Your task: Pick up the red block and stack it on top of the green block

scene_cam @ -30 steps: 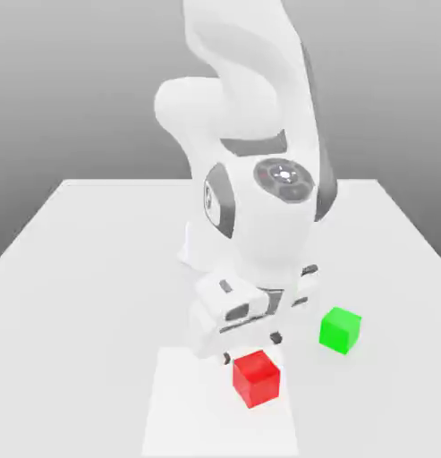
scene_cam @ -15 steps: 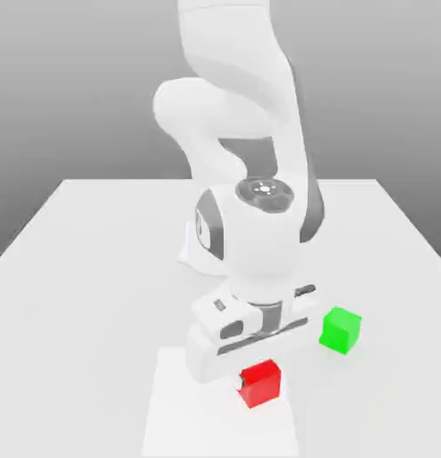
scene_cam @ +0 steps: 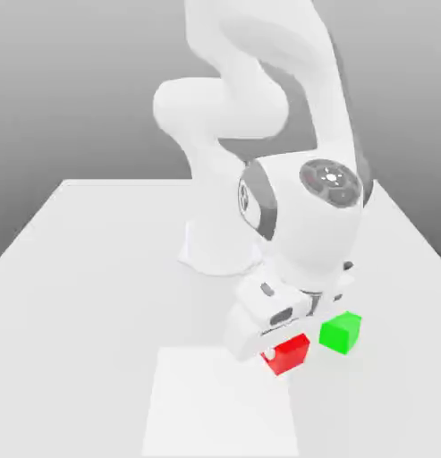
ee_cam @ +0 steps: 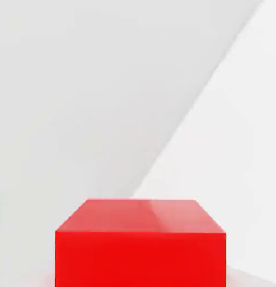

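Gripper [scene_cam: 284, 351] clamped on red block [scene_cam: 291, 351], lower centre-right of exterior frame, raised off white table [scene_cam: 89, 286]. Green block [scene_cam: 340, 332] resting on table just right of red block, apparently not touching.

text check | nope, nothing readable anywhere | red block [scene_cam: 290, 351]: plain faces | green block [scene_cam: 340, 332]: plain too | white arm [scene_cam: 295, 224] and table [scene_cam: 98, 268]: no labels, brands or numbers

Exterior view faces the arm; hand view close above red block [ee_cam: 140, 241]
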{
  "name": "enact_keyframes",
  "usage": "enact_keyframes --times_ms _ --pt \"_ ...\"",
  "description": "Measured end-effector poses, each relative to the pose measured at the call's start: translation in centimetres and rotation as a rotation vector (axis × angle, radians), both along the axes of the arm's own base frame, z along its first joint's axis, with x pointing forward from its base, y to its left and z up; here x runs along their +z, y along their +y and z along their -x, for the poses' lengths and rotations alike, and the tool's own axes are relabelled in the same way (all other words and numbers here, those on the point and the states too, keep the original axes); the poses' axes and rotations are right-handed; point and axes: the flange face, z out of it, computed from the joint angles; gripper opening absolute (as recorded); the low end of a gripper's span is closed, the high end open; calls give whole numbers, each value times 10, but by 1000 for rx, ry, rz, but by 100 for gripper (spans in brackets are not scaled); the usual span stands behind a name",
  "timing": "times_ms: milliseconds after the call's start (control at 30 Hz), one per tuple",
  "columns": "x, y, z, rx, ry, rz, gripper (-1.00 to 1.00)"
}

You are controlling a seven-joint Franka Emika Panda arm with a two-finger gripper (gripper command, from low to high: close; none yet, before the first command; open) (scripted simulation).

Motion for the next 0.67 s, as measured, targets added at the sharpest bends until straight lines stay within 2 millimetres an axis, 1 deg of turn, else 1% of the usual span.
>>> enact_keyframes --times_ms 200,467,533,667 --pt "-4 49 13 23 88 110 -100" --pt "8 119 34 2 143 256 -100" --pt "8 127 47 -38 153 281 -100" --pt "6 131 73 -168 162 323 -100"
